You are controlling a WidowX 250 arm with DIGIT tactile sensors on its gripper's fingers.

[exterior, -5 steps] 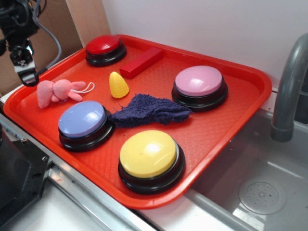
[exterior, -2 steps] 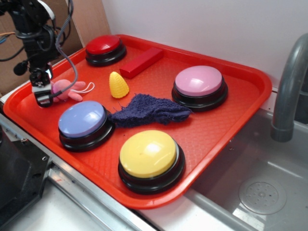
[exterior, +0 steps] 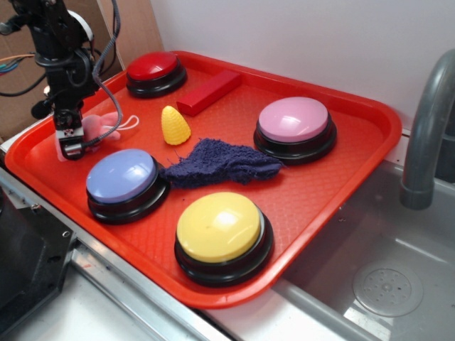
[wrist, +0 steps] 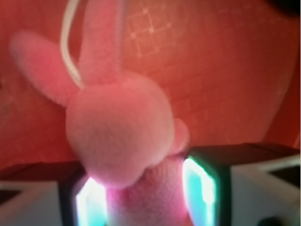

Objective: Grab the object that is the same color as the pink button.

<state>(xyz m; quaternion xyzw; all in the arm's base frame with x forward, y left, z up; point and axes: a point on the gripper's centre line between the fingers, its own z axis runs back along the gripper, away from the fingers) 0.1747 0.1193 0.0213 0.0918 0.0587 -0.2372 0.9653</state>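
The pink plush bunny [exterior: 101, 126] lies at the left end of the red tray [exterior: 341, 192], its pale loop string pointing toward the yellow cone. My gripper [exterior: 70, 144] is down over it, hiding its left part. In the wrist view the bunny [wrist: 117, 127] fills the middle, head and ears ahead of me. Its body sits between my fingers [wrist: 197, 183], which stand open on either side of it, close against the plush. The pink button [exterior: 293, 119], a mauve dome on a black base, stands at the tray's back right.
On the tray are a red button [exterior: 152, 67], a lavender-blue button [exterior: 121, 176] just right of my gripper, a yellow button [exterior: 217, 226], a yellow knitted cone [exterior: 174, 126], a red block [exterior: 209, 91] and a dark blue cloth [exterior: 220, 162]. A sink and grey faucet [exterior: 426, 135] lie right.
My gripper has come almost straight down onto the bunny, and its fingers now straddle the toy. Nothing else has moved.
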